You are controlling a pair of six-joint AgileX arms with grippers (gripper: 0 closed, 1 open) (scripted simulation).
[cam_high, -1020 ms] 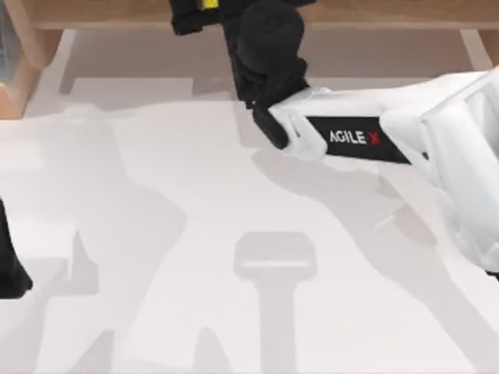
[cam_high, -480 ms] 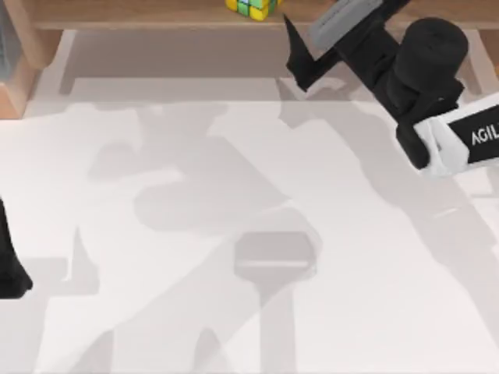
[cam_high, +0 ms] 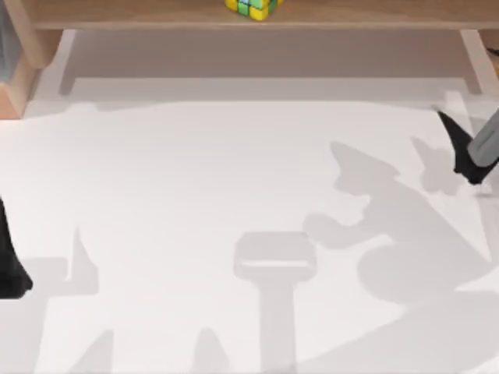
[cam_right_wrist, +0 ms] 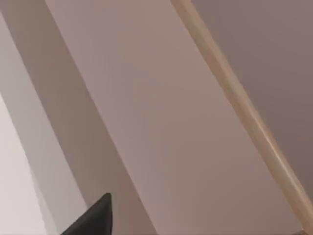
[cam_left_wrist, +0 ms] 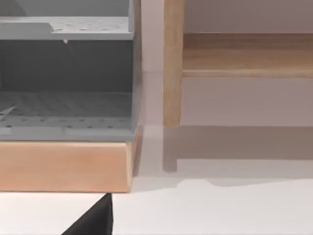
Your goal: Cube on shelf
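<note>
One black finger tip point(cam_high: 452, 128) of the right gripper point(cam_high: 472, 152) pokes in at the right edge of the table in the top view. It is pointy and dark, with a grey flat part beside it. I cannot tell if the fingers are open or shut. They hold nothing that I can see. In the right wrist view a black pointy tip point(cam_right_wrist: 93, 218) shows against a plain pinkish wall and a thin pale wooden rail point(cam_right_wrist: 239, 98).

The left gripper point(cam_high: 9, 261) is a black shape parked at the left edge of the table. I cannot tell how its fingers stand either. Its wrist view shows a grey box point(cam_left_wrist: 66, 81) with little holes in its floors, sitting on a smooth wooden block point(cam_left_wrist: 63, 166), and a pale wooden post point(cam_left_wrist: 172, 63) next to it.

The cube point(cam_high: 251, 7) sits on the shelf point(cam_high: 374, 13), at the far edge of the table, near the middle. It has little yellow, green and blue squares with dark lines. The shelf is a long, smooth, light-brown board on pale wooden legs.

The table point(cam_high: 195, 195) is flat and white, with soft grey shadows on it.

Half a second ago the right arm was up by the shelf, close to the cube. Now it has pulled back to the right side. The cube has stayed in its place.
</note>
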